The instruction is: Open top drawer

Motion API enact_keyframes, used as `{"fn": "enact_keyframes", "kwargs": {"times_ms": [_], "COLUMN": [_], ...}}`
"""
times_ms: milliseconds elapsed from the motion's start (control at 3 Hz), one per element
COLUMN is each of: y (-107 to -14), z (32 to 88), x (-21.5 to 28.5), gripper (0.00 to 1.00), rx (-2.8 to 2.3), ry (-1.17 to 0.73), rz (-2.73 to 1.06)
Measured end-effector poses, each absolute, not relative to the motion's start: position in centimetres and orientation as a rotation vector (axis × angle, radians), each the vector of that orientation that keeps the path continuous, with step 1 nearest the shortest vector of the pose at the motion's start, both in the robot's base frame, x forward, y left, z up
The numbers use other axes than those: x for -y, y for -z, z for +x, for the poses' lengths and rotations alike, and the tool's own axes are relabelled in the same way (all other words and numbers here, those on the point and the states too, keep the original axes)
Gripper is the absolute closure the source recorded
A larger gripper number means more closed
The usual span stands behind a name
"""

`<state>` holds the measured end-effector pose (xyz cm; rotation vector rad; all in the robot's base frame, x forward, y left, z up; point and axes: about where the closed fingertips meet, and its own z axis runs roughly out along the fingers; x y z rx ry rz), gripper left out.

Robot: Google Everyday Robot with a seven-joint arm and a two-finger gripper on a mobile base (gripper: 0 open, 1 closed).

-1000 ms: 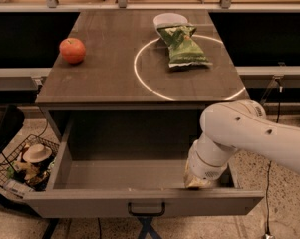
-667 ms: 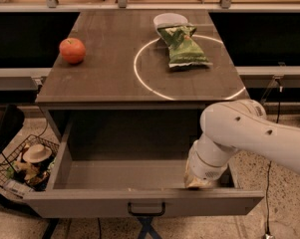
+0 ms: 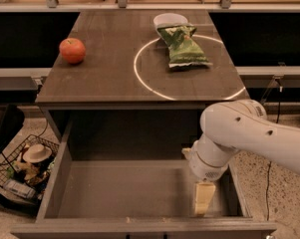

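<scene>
- The drawer [image 3: 124, 195] stands wide open at 6 o'clock in the view, under the wooden cabinet top [image 3: 99, 83]. Its deep grey box shows a bare floor, and its front wall runs along the bottom edge.
- The gripper [image 3: 202, 207] hangs inside the drawer at its 4 o'clock corner, pointing straight down, close behind the front wall. It is open, and nothing is seen in its hold.
- The white arm [image 3: 249, 133] comes in from 3 o'clock and bends down over the drawer's right side.
- On the cabinet top, a thin white ring [image 3: 138, 72] is marked right of centre.
- A green chip bag [image 3: 183, 46] lies across the ring's 12 o'clock edge.
- A white bowl [image 3: 169, 19] sits touching the bag's far end, at 12 o'clock from it.
- A red apple [image 3: 72, 50] sits well apart, at 9 o'clock from the ring.
- On the floor at 8 o'clock, a wire basket [image 3: 5, 163] holds mixed items.
</scene>
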<state>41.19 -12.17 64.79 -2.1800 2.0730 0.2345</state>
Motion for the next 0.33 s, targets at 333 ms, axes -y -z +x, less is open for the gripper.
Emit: {"fn": "enact_keyframes", "kwargs": {"times_ms": [333], "y": [-64.79], "z": [41.19], "x": [12.17], "gripper": [0.00], "rx": [-2.073], "ry": [-0.234], "rz": [-2.180]}}
